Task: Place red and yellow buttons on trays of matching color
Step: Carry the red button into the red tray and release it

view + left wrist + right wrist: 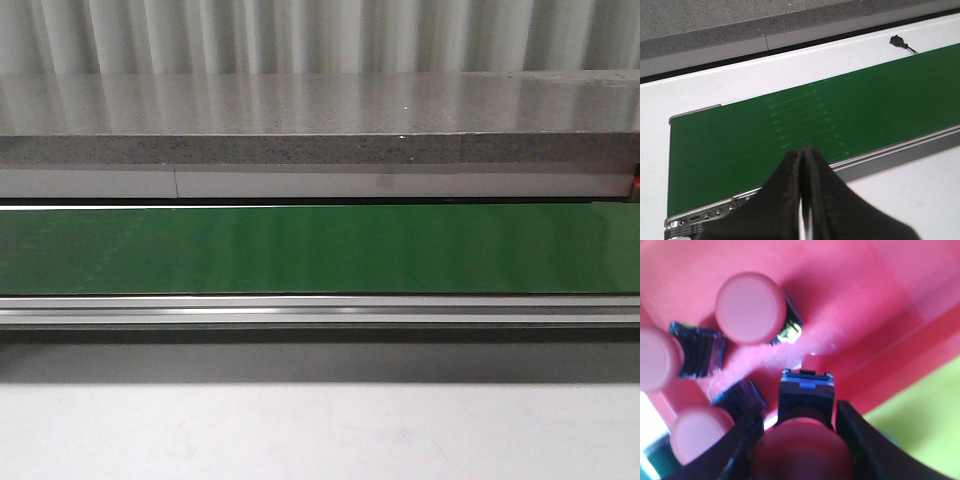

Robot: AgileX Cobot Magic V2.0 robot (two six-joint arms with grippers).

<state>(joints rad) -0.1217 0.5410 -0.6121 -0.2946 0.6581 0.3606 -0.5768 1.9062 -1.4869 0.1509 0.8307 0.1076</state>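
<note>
Hanging over the red tray [880,295], the right gripper [800,440] grasps a red button [802,450] between its two dark fingers [860,440]. That button shows a round, dull-red cap with a black, boxy body behind it, marked by a small blue spot; the body points toward the tray floor. It sits just above the tray's inside, near the ridge where the red tray meets the yellow tray [920,425]. Whether the button already touches the tray floor cannot be told from this close, blurred view.

Three more red buttons lie on the red tray floor. One [749,307] lies with its round cap facing the camera and its black base tucked beneath. A second [657,365] lies on its side beside the first, its ribbed black body [697,356] stretched out along the floor. A third [702,435] lies closest to the left-hand finger, its dark body angled toward the held button. Only a bare corner of the yellow tray shows.

The left gripper [802,200] hovers over the near edge of the green conveyor belt [790,120], its black fingers pressed together with nothing between them. A small black plug [897,41] lies on the white table [920,190] beyond the belt's far edge. In the front view only the belt [320,248] and the grey ledge [320,120] behind it appear; neither arm shows there.
</note>
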